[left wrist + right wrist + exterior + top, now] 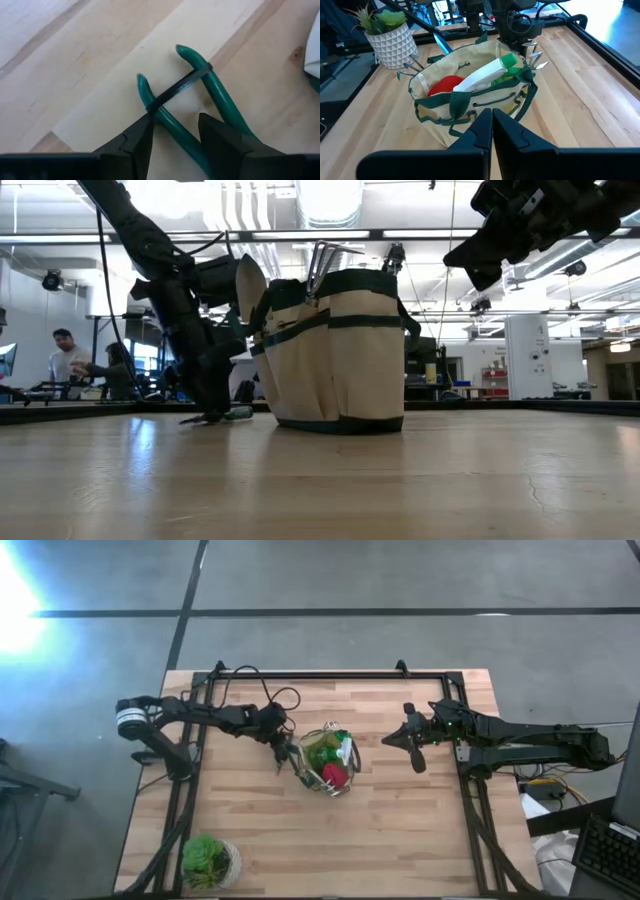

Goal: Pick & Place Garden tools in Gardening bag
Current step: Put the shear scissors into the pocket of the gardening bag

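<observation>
A tool with two green handles (216, 90) joined by a black band (175, 88) lies on the table just left of the gardening bag (325, 762). My left gripper (176, 120) points down at it, open, with one green handle (165, 120) running between the fingers. The beige bag with dark green trim (335, 350) stands upright mid-table. It holds a red item (445, 85) and a green-and-white spray bottle (485, 72), with metal tools (535, 55) in its pockets. My right gripper (492, 112) hangs shut above the table, right of the bag. My left gripper comes from above, slanting down, with a finger on each side of one green handle (159, 112) near the black band. One fingertip (145, 127) stands right at the handle; whether it touches, I cannot tell. The tool lies flat on the table.
A leafy plant in a pale pot (207, 860) stands at the table's near left corner. Black frame rails (330, 675) run along the far edge and both sides. Bare wood lies between the bag and the near edge. People sit far behind the table.
</observation>
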Tool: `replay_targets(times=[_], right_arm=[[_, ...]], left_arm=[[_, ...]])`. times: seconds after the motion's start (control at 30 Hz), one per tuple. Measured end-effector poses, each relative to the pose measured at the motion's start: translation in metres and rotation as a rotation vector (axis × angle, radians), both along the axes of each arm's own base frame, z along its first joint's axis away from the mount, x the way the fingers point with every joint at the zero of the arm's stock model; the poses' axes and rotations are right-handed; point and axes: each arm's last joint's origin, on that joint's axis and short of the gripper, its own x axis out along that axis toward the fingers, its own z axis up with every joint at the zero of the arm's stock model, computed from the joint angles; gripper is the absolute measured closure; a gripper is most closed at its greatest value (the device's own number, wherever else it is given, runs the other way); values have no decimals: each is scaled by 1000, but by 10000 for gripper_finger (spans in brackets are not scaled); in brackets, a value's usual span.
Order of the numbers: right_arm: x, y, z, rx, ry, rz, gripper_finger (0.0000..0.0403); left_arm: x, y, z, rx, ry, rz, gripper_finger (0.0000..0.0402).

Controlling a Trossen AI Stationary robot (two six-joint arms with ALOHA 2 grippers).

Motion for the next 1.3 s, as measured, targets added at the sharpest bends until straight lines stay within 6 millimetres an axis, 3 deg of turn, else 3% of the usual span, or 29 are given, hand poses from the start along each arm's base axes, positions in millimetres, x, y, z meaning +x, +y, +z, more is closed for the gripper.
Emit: replay_targets(times=[0.17, 0.47, 1.03, 1.3], right_arm=[[0, 0, 0, 0, 0, 0, 394], [0, 0, 0, 0, -1, 0, 394], [0, 0, 0, 1, 2, 0, 394], [0, 0, 0, 6, 4, -2, 394]], left_arm=[[-1, 1, 0, 7, 4, 36, 271], [-2, 0, -2, 4, 8, 54, 379], [-4, -3, -3, 13, 26, 0, 378], [-12, -10, 8, 13, 38, -38, 378]])
